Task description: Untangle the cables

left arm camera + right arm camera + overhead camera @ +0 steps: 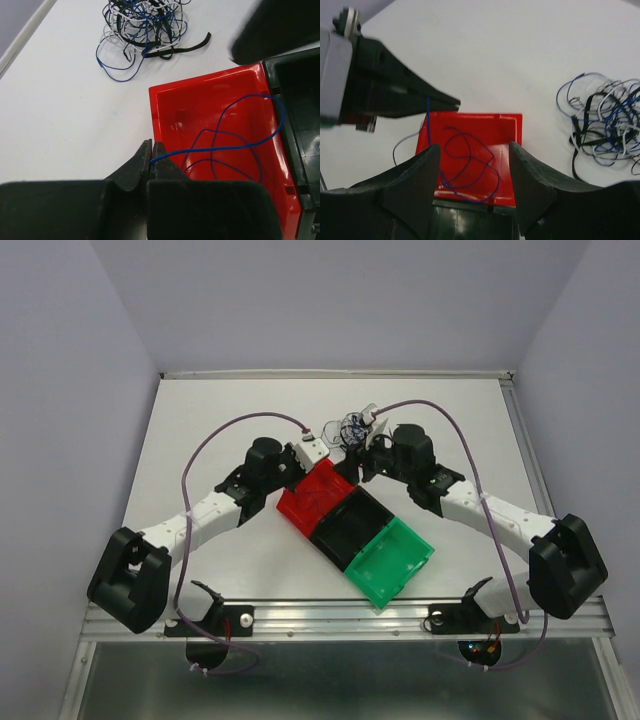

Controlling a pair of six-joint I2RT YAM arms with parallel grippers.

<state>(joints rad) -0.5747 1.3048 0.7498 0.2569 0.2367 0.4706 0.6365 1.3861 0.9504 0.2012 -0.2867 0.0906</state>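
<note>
Left gripper (151, 150): pinched shut on 1 blue cable (215, 148), at the red bin's rim.
Right gripper (474, 146): fingers wide apart, gripping nothing, red bin showing between them.
Bins: 3 in a row, green bin (392, 558) nearest, black bin (300, 125) in the middle, red bin (200, 112) farthest.
Blue cable: loops lying inside the red bin.
Tangle (142, 30): black, white and blue cables on the white table (65, 110), beyond the red bin, apart from it.

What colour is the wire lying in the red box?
Blue wire, clearest in the left wrist view.
</note>
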